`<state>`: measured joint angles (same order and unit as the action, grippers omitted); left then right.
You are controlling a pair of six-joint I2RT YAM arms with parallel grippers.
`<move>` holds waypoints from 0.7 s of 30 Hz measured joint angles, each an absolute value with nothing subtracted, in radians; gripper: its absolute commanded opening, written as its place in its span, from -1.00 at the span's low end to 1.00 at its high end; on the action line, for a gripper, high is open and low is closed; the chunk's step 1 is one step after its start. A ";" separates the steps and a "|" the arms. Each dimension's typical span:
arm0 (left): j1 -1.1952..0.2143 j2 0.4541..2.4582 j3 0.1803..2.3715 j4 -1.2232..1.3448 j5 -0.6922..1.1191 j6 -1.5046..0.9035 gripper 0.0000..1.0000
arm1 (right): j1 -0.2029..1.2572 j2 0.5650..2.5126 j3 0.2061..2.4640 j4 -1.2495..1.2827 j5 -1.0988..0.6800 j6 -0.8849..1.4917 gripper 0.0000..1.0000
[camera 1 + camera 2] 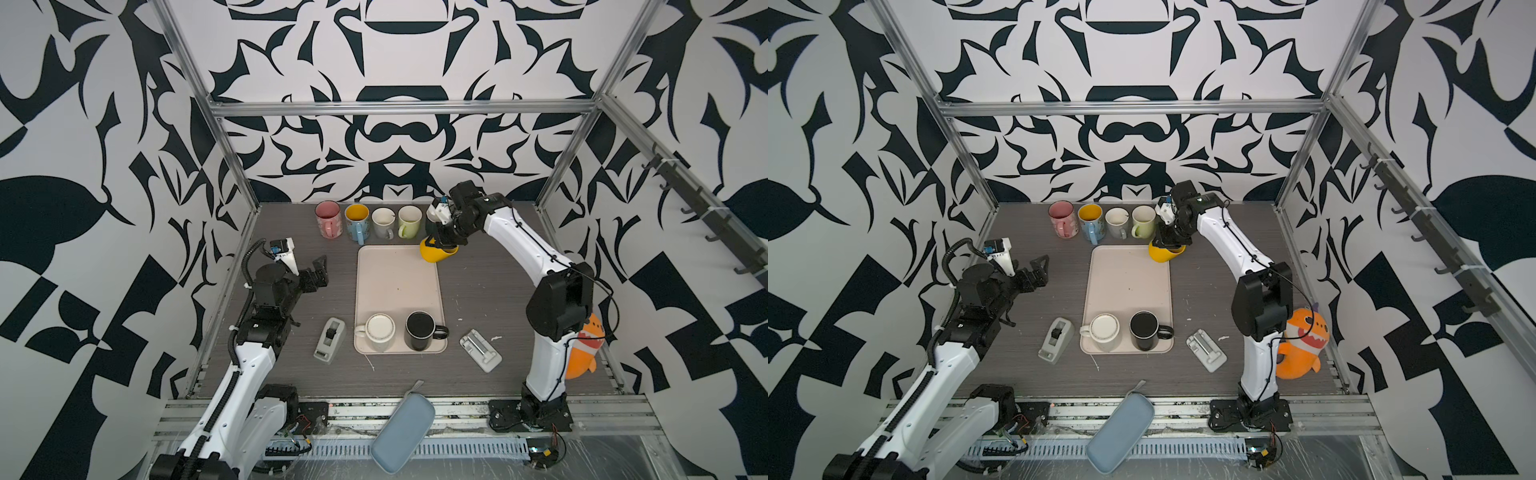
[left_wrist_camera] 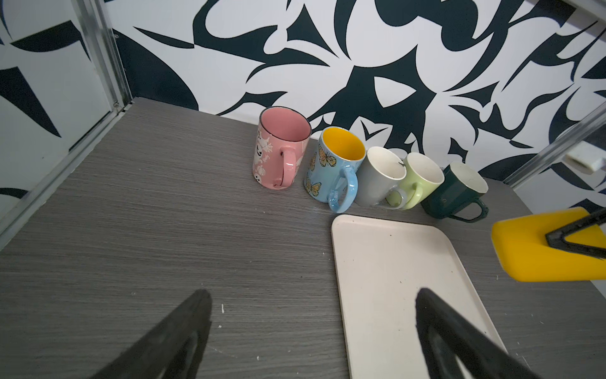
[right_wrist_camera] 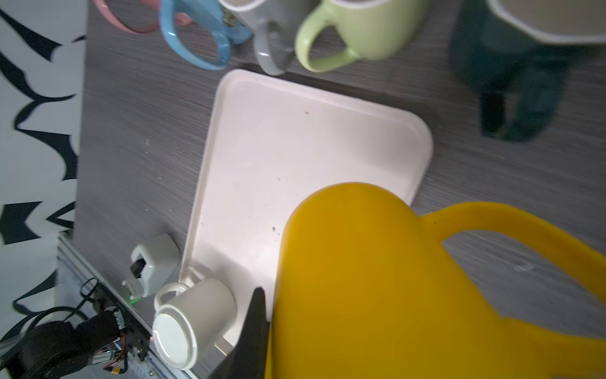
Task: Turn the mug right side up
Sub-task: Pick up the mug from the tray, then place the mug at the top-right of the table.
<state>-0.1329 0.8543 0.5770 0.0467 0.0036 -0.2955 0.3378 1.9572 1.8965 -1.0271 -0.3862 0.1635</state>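
Yellow mug (image 1: 436,254) is the one in play: it hangs tilted at the far right corner of the tray (image 1: 358,291), mouth angled up toward the arm, and looks lifted clear, tho I can't tell for sure that the base is off the tray. R gripper (image 1: 439,243) is clenched on the mug's wall near the rim, w/ one finger (image 2: 570,238) showing flat on the outer face. L gripper (image 1: 319,270) hangs released, jaws wide, left of the tray and well apart from everything. Main risk IMO is the pinch itself. A thin grip on a smooth glazed wall, w/ the body weight hanging off to one side, could let the mug pivot or slide in the jaws, esp. if the wrist rotates fast to level it. 2nd risk is crowding. The dark green mug (image 2: 455,193) stands just beside the held one at the end of the upright back row, and the yellow handle (image 3: 511,229) sticks out, so a swing or turn toward the back could clip it and shunt the green mug (image 1: 409,220) next door. 3rd is the put-down. The mug sits about over the raised tray edge, so a base landing half on the rim and half on the table (image 1: 478,291) would rock or topple on release. Opening before the base is flat = same result.
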 measured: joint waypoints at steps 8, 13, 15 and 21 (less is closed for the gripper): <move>-0.133 0.910 0.577 0.040 0.027 -0.292 0.99 | 0.222 2.055 1.948 -1.220 -0.237 0.130 -1.00; -0.133 0.938 0.582 0.036 0.038 -0.291 0.99 | 0.173 2.177 2.065 -1.238 -0.186 0.126 -1.00; -0.133 0.944 0.588 0.033 0.043 -0.291 0.99 | 0.165 2.230 2.134 -1.242 -0.173 0.126 -1.00; -0.133 0.944 0.596 0.023 0.046 -0.287 0.99 | 0.145 2.406 2.395 -1.276 -0.145 0.126 -1.00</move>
